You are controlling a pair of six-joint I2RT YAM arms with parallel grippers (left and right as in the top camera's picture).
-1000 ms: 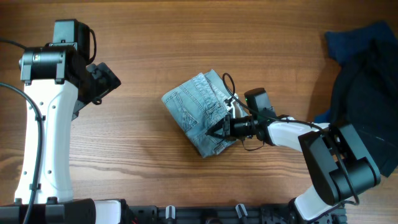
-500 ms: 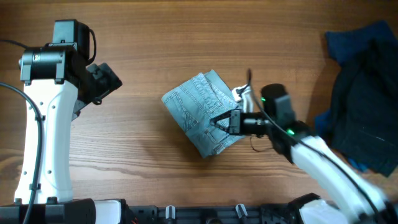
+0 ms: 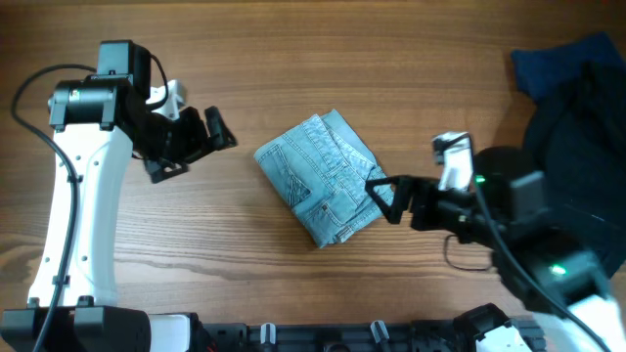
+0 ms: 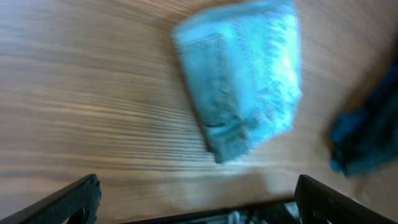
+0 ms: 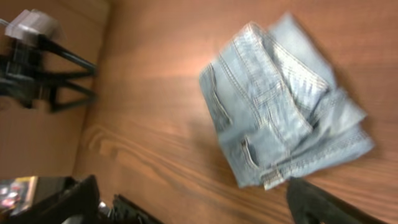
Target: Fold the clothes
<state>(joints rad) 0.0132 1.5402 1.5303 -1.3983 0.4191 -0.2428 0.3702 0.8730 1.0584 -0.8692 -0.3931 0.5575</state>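
The clothes (image 3: pixel 318 191) are light blue denim shorts, folded into a compact bundle in the middle of the wooden table. They also show in the left wrist view (image 4: pixel 242 81) and the right wrist view (image 5: pixel 280 99). My right gripper (image 3: pixel 383 200) is open just right of the bundle's right edge, with nothing between its fingers (image 5: pixel 199 202). My left gripper (image 3: pixel 201 152) hangs open to the left of the denim, clear of it, and its fingers (image 4: pixel 74 199) frame bare table.
A dark navy and black fabric pile (image 3: pixel 577 127) lies at the table's right edge, and its corner shows in the left wrist view (image 4: pixel 367 137). The left arm (image 5: pixel 37 62) appears in the right wrist view. Bare wood surrounds the bundle.
My right gripper opened, let go of the denim's right edge and drew back to the right. The left arm swung its gripper toward the bundle. The denim stayed folded in place.
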